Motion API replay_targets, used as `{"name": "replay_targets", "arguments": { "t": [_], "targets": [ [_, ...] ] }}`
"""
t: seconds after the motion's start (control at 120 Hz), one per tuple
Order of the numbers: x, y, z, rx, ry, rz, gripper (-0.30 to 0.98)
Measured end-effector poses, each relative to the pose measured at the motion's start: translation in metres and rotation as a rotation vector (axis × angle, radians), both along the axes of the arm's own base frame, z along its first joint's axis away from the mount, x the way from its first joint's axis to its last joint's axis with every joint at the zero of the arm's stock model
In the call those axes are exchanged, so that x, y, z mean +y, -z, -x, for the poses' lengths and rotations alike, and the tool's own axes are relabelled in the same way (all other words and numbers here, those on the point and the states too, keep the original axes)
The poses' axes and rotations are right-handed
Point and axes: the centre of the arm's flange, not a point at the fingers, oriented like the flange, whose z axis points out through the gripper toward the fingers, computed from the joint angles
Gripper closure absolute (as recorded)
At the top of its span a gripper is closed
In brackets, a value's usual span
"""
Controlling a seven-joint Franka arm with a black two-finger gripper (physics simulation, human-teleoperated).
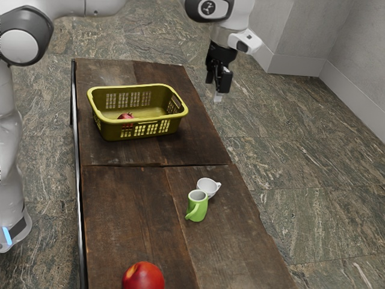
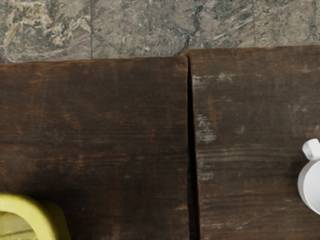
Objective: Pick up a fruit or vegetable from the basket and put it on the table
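"Status, pls? L to R, ext. view."

"OK. First, the yellow-green basket [image 1: 112, 129] on the table [image 1: 120, 198]. Small red fruit [image 1: 126, 115] inside, toward the basket's end nearer the ext. view's left. That's the task's thing, AFAICT, & it's not out yet."

"Next?"

"Big red-yellow fruit [image 1: 143, 278], nearer the cam, on bare wood. Well apart from the basket."

"So job's done?"

"Wouldn't count it. Nothing here says it came from the basket. My guess: pick & place both to do."

"Then?"

"Green mug [image 1: 199, 210], upright, w/ the white cup [image 1: 205, 187] just beside it. Neither's part of the job, prob. just stuff to keep clear of."

"And the gripper [image 1: 218, 88]?"

"Farthest R of the lot, up high, well apart from the basket. Wrist cam looks down on tabletop, w/ a bit of basket rim & part of the white cup."

"Open or shut?"

"Can't tell how far open, sorry. No fruit seen in its hold, FWIW."

"So what's left?"

"Basically all of it, IMO: get over the basket, line up on the small fruit, down inside the walls, grip, lift past the rim, set it on open wood, let go."

"Risks?"

"Bumping the rim, mainly. Round fruit might roll too, so set it down gently, away from the edge."
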Motion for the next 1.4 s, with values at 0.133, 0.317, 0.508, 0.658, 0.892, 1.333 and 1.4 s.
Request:
{"name": "replay_targets", "arguments": {
  "t": [0.133,0.317,0.508,0.658,0.892,1.333,1.4],
  "targets": [
    [0.044,0.0,0.004,0.0,-0.054,-0.006,0.0],
    [0.118,0.0,0.018,0.002,-0.162,-0.009,0.0],
    [0.177,0.0,0.037,0.003,-0.254,-0.004,0.0],
    [0.197,0.001,0.046,0.004,-0.281,-0.003,0.0],
    [0.185,-0.014,0.033,-0.023,-0.241,-0.014,0.0],
    [0.111,0.006,0.173,0.032,-0.135,0.03,0.0],
    [0.108,0.01,0.211,0.026,-0.138,0.032,0.0]
  ]
}}
